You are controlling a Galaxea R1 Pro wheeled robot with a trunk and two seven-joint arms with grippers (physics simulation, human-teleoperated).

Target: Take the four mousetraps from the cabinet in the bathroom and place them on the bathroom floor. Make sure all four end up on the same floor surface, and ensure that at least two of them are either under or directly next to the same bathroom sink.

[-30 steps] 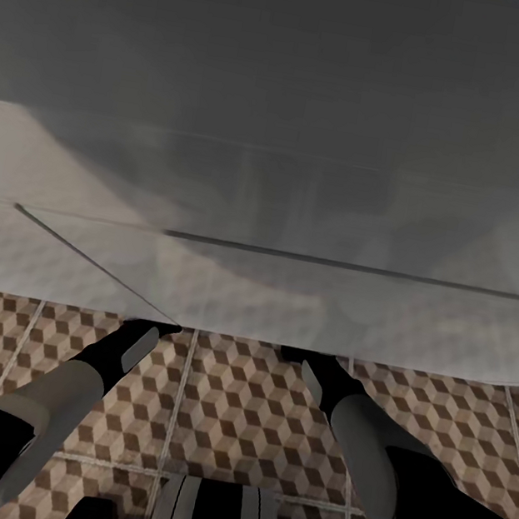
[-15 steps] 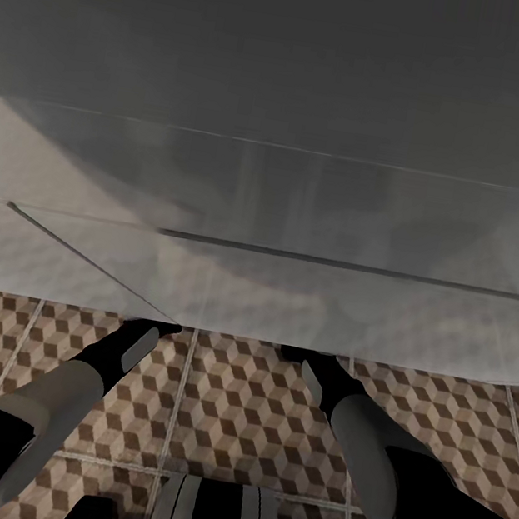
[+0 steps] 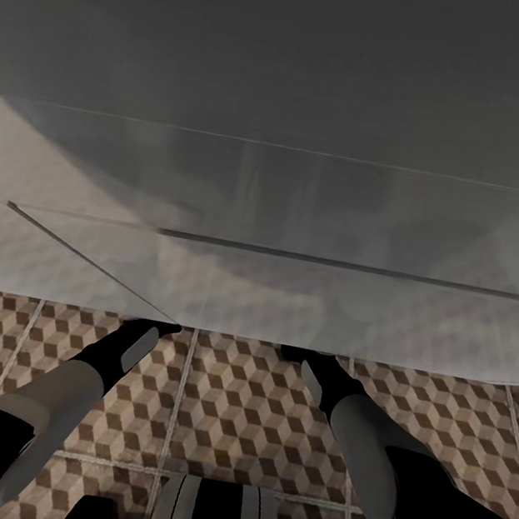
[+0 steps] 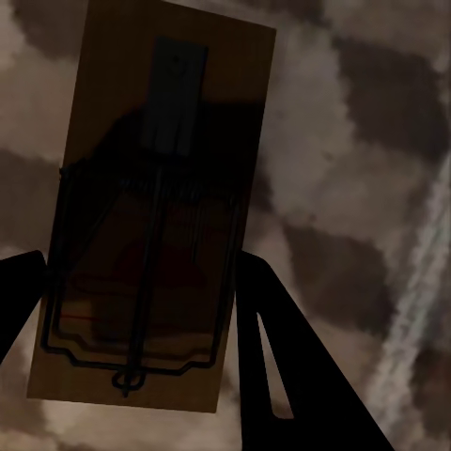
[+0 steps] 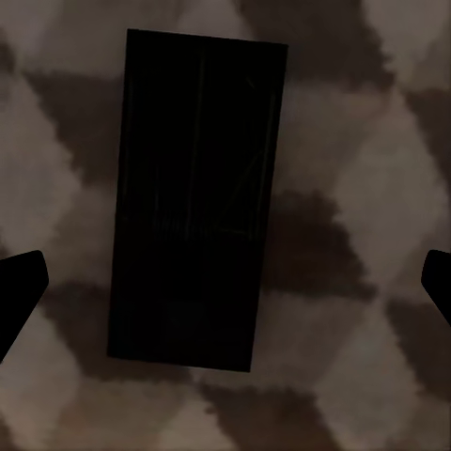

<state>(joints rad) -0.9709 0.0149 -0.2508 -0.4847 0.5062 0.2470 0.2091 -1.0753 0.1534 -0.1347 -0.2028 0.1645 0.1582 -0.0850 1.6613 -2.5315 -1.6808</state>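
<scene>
Under the white vanity, both our arms reach forward and low over the bathroom floor, their tips hidden beneath its lower edge in the head view. We judge this reach puts the mousetraps below the sink, as the task asks for at least two.

Our left gripper has its fingers spread either side of one mousetrap; one finger lies right at the slab's edge, and we cannot tell whether it presses the wood. That trap's long axis runs along the fingers, its wire loop at the gripper end and its small metal plate at the far end.

Our right gripper is spread wide, its fingers well apart from the second mousetrap, which lies flat on the patterned tiles, released in our judgement. Its long axis likewise points away from the gripper.
</scene>
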